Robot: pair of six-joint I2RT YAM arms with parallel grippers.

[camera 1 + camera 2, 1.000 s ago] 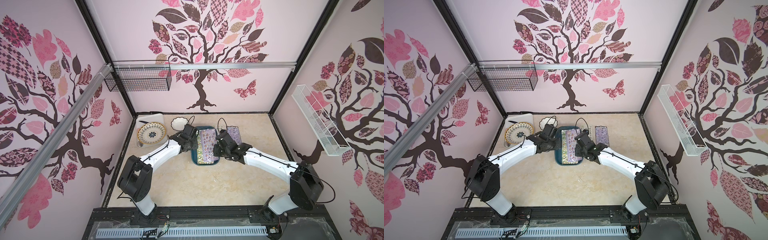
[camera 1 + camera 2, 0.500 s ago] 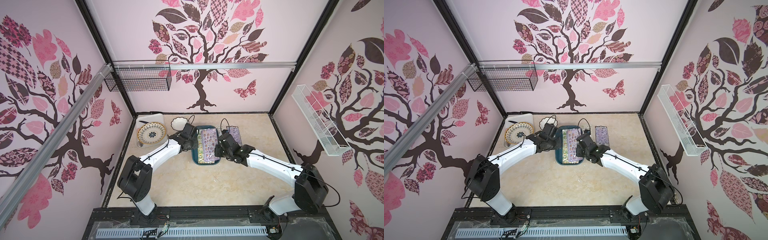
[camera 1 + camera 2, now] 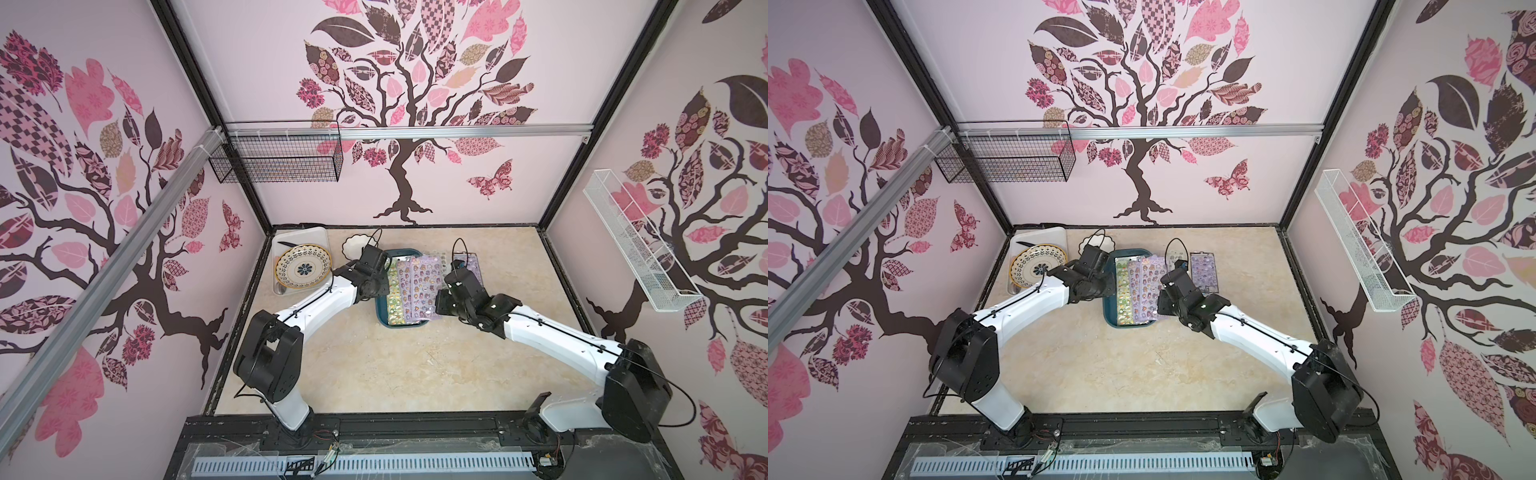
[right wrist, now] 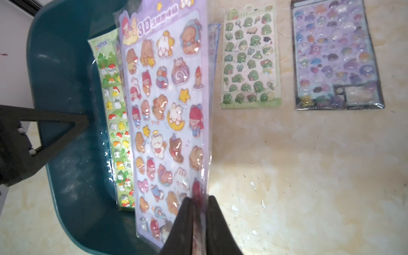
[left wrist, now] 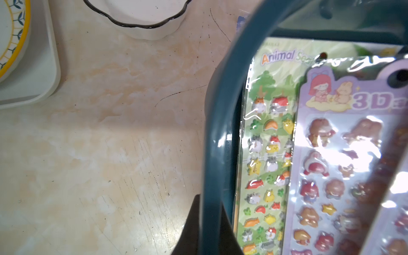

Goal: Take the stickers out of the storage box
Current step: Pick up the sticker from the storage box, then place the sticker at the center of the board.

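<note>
I see my right gripper (image 4: pixel 199 212) pinching a purple sticker sheet (image 4: pixel 167 110), tilted up over the storage box (image 4: pixel 66 88); my left gripper (image 5: pixel 210 218) clamps the box's wall. A dinosaur sheet (image 4: pixel 250 59) lies beside the box.

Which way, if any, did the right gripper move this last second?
Yes: right gripper shifted slightly rightward from the storage box, toward the purple sheet on the table.

A green sticker sheet (image 5: pixel 267 154) is headed "Animal", then a word starting "Se" whose end is covered. The purple sticker sheet (image 5: pixel 344 143) overlapping it reads "3D", followed by small characters too blurred to read. A dinosaur sticker sheet (image 4: pixel 250 61) also bears "3D".
</note>
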